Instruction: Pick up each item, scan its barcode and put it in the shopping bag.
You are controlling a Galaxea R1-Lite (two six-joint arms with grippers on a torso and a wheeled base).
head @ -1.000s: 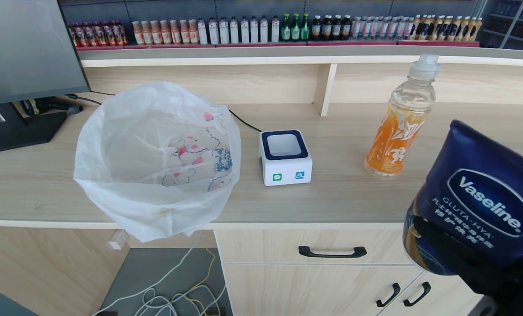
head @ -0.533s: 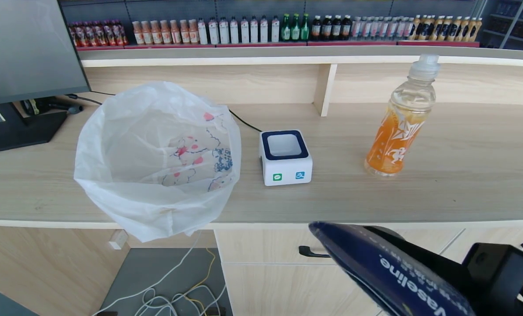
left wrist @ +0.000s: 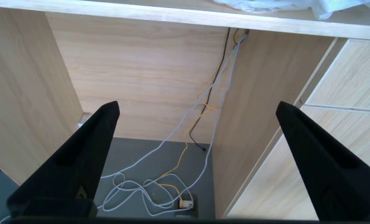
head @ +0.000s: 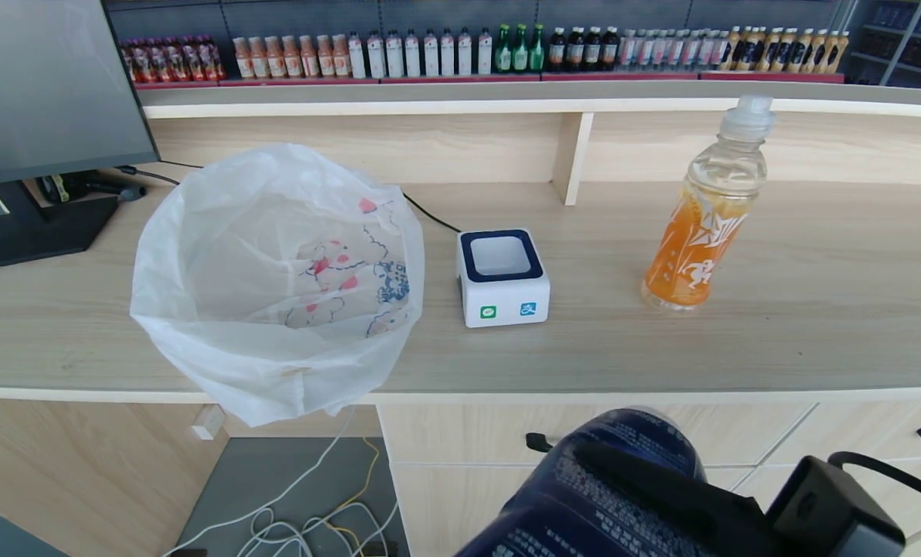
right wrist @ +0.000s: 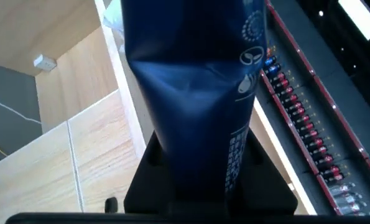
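- The right gripper [right wrist: 203,165] is clamped on a dark blue pouch [head: 553,514], with one finger on either side of it.
- The pouch is held low in front of the bench [head: 816,325], off its top and before the drawers [head: 460,437]. It is nearer the robot than the scanner [head: 503,276].
- The left gripper [left wrist: 197,162] has its fingers spread wide with nothing between them. It hangs below the bench edge, above the cables [left wrist: 166,180] on the floor.
- The bag [head: 274,278] stands open on the bench just left of the scanner, sagging over the front edge.
- An orange bottle [head: 700,224] stands upright on the bench, right of the scanner and apart from it.
- A monitor [head: 42,85] stands at the back left, and a shelf [head: 460,77] of drinks runs behind the bench.
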